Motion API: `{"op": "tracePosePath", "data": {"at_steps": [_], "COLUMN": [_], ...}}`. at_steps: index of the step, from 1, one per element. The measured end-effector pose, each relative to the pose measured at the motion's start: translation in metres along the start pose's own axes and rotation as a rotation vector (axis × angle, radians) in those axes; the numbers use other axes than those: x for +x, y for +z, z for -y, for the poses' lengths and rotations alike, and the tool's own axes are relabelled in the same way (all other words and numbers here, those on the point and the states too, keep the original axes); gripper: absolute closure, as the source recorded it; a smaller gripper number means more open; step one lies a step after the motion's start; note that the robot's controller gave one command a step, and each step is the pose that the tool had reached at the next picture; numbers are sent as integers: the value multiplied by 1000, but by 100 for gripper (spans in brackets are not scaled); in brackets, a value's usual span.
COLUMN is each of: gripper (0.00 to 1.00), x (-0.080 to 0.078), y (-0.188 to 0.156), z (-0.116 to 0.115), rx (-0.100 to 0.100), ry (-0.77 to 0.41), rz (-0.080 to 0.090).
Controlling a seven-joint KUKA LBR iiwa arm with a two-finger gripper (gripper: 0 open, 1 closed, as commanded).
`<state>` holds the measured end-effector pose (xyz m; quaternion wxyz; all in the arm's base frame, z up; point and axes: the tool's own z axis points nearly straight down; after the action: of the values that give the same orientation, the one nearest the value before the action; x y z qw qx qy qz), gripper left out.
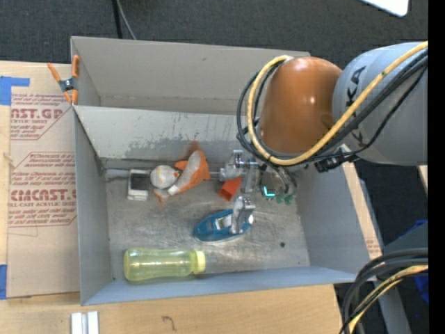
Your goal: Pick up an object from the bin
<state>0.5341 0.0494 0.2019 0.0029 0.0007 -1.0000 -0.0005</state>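
Note:
My gripper (243, 218) reaches down under the orange cover to the middle of the bin floor, its metal fingertips on the right end of a blue oval thing (217, 227) that lies flat. Whether a finger is on each side of it I cannot tell. A small red-orange piece (229, 187) lies just behind the gripper.
An orange and white toy (181, 175) lies at the back of the floor, with a small white and black block (138, 186) to its left. A yellow translucent bottle (164, 264) lies on its side along the front wall. The arm covers the bin's right part.

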Motion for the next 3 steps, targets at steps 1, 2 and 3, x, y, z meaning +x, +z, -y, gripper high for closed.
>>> {"op": "tracePosePath", "data": {"at_steps": [1,2,3], "gripper": [0,100,100], "x": [-2,28,28], "y": [-3,106,106], "z": [0,9,9], "rx": [0,-8,-8], "ry": [1,-106,-106], "rz": [7,31,31]}}
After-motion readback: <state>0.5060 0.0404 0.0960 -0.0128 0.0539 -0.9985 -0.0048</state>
